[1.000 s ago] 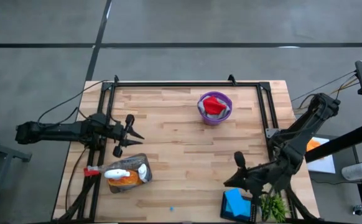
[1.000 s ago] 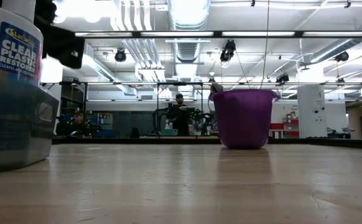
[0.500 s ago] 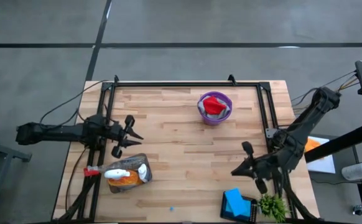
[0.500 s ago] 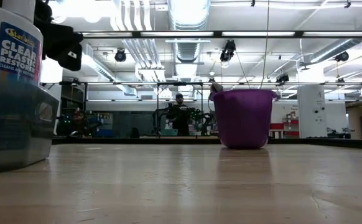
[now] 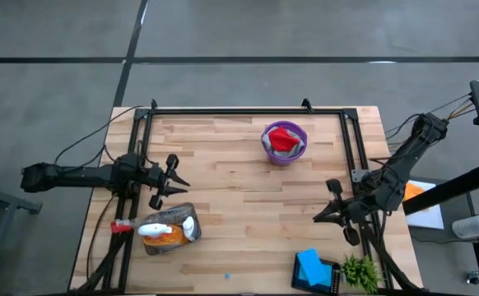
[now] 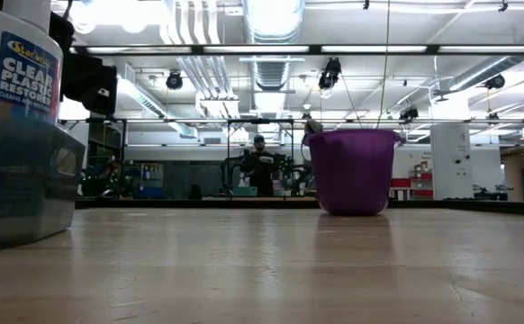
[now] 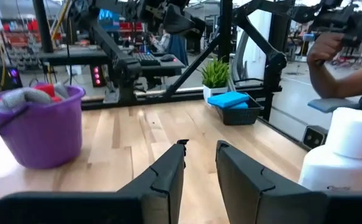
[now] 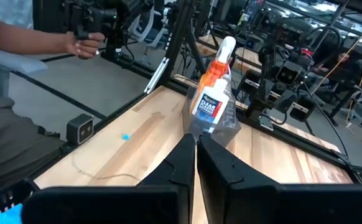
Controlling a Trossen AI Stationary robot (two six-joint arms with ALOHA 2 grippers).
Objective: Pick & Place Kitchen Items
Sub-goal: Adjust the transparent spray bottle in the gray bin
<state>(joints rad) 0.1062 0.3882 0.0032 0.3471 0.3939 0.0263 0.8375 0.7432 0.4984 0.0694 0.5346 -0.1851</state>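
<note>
A purple bucket [image 5: 284, 141] stands on its base at the table's far middle, with a red cloth [image 5: 282, 137] and a grey cloth [image 7: 20, 96] inside. At the near left, a clear bin [image 5: 169, 230] holds an orange spray bottle [image 8: 213, 74] and a white bottle [image 7: 349, 155]. Blue sponges [image 5: 310, 265] lie in a black tray at the near right. My left gripper [image 5: 180, 178] is open and level just past the bin's far side, with nothing between its fingers [image 7: 168, 171]. My right gripper [image 5: 318, 218] is shut near the right edge and points toward the bin.
A small green plant [image 5: 359, 271] stands beside the sponge tray. A black frame [image 5: 248, 110] borders the far, left and right sides of the table. A tiny blue scrap [image 5: 227, 276] lies near the front edge. A person's hand [image 8: 81, 40] holds a device beyond the table.
My right gripper has drawn back from beside the sponge tray toward the table's right edge and a little toward the far edge, staying shut with nothing in it. My left gripper has sunk slightly. Nothing on the table has moved.
</note>
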